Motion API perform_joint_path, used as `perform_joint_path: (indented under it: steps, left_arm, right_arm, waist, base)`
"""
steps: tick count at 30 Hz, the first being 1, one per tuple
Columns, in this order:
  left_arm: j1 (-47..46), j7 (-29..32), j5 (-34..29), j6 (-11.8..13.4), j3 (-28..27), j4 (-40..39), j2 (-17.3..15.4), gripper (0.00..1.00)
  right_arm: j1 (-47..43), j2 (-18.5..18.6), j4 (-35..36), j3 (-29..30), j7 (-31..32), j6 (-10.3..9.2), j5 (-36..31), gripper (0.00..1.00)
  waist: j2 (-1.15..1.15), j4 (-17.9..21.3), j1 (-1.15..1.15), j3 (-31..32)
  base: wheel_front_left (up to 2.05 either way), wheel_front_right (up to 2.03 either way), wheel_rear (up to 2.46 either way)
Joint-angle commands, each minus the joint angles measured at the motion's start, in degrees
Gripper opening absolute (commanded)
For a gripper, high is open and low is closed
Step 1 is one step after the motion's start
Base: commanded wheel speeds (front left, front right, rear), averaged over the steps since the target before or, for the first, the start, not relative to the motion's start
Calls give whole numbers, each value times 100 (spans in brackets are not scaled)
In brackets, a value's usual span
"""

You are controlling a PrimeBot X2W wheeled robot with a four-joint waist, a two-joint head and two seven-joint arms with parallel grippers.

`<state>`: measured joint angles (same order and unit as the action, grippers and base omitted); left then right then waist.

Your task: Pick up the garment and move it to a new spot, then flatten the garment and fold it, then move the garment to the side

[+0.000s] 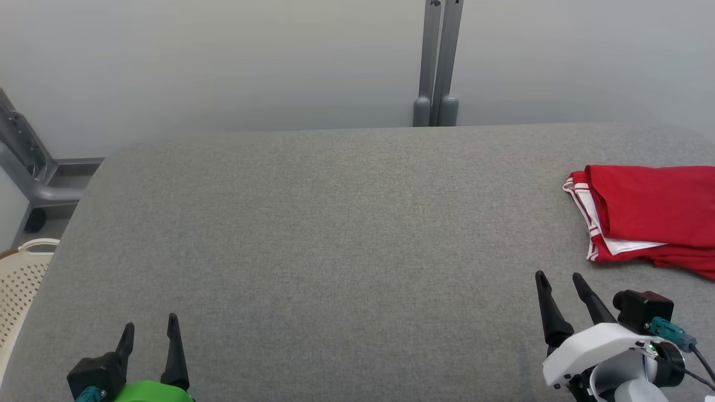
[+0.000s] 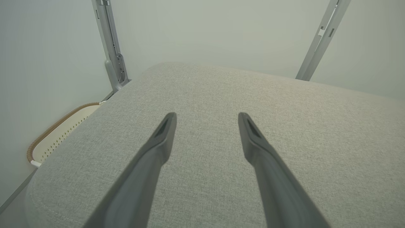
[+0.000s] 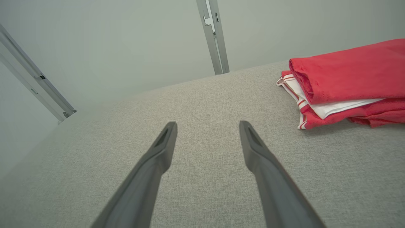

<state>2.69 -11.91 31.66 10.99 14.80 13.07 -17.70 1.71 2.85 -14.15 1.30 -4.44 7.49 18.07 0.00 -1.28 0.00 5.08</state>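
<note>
The folded red garment is lying at the grey counter's right side, its rolled edge facing left and its length running rightward out of frame. The left pincer and the right pincer are standing with fingers apart and empty, the right one near the garment.

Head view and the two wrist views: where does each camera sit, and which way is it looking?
Head view: on the robot's head, looking forward and down over the grey padded table; left gripper lower left, right gripper lower right.
Left wrist view: on the left wrist, looking along its own fingers across the table; a cream basket sits beside it.
Right wrist view: on the right wrist, looking along its own fingers; the folded red garment lies to the right.
Shared: head and right wrist views both show the garment.
</note>
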Motion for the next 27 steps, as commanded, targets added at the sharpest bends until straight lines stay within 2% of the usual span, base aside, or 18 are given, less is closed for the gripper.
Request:
perform_joint_path:
  steps: [1, 27]
  left_arm:
    - [72, -27, -1, -45, 6, -9, -41, 100]
    - [-71, -40, 48, -40, 115, 32, -57, 100]
  right_arm:
    - [-63, 12, -21, -14, -4, -2, 27, 100]
    - [-11, 11, -87, -128, -38, -2, 38, 100]
  waist:
    - [0, -8, 0, -5]
    - [0, -56, 0, -78]
  base:
    - [0, 0, 0]
    - [0, 0, 0]
